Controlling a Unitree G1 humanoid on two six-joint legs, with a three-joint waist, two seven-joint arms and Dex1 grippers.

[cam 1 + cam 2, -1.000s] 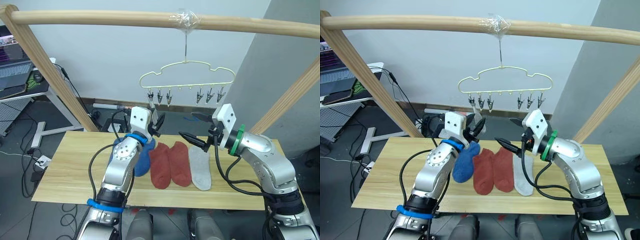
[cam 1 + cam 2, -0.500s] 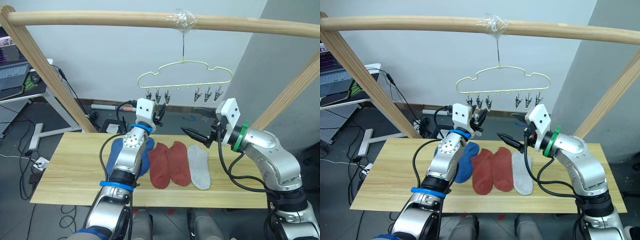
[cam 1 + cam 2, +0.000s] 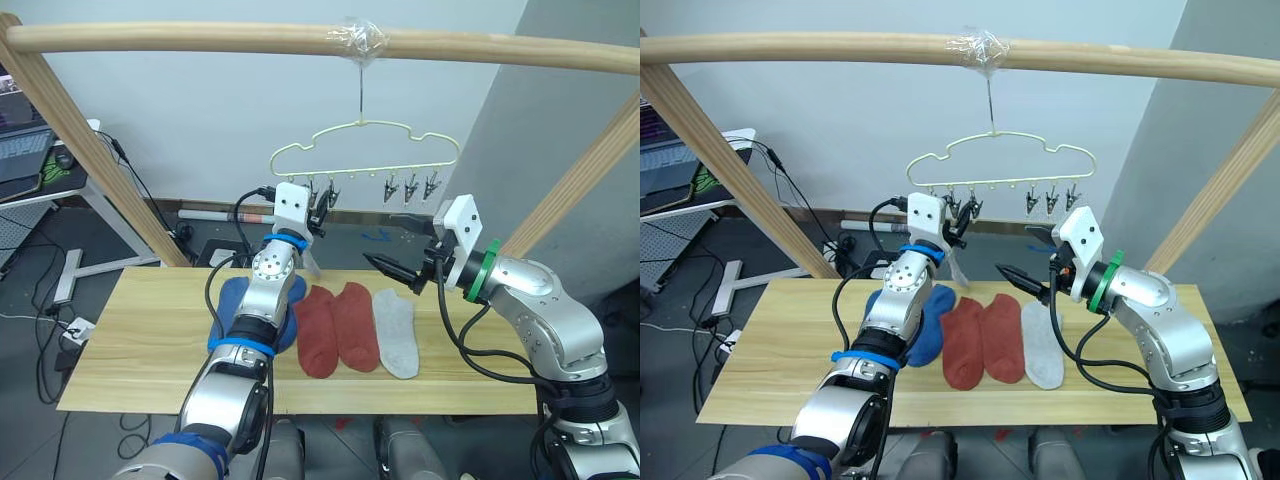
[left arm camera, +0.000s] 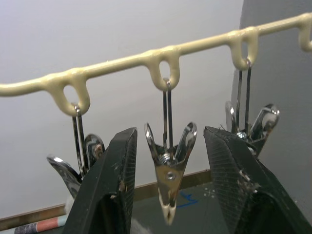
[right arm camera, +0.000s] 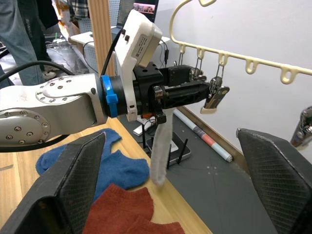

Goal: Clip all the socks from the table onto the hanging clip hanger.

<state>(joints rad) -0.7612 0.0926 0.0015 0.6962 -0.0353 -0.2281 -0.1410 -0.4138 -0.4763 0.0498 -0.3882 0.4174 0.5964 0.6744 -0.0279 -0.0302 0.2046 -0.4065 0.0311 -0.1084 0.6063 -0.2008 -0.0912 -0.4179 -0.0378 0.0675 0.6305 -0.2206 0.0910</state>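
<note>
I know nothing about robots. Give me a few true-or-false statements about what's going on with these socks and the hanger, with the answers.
1. Two rust-red socks lie side by side on the light wooden table. True.
2. The pale-yellow wire clip hanger lies flat on the table. False: it hangs by its hook from the round wooden pole.
3. A light grey sock dangles from a clip, and the left gripper is raised to the hanger's metal clips. True.
4. The right gripper is clamped on a blue sock. False: it is open and empty above the table, and the blue socks lie on the wood.
</note>
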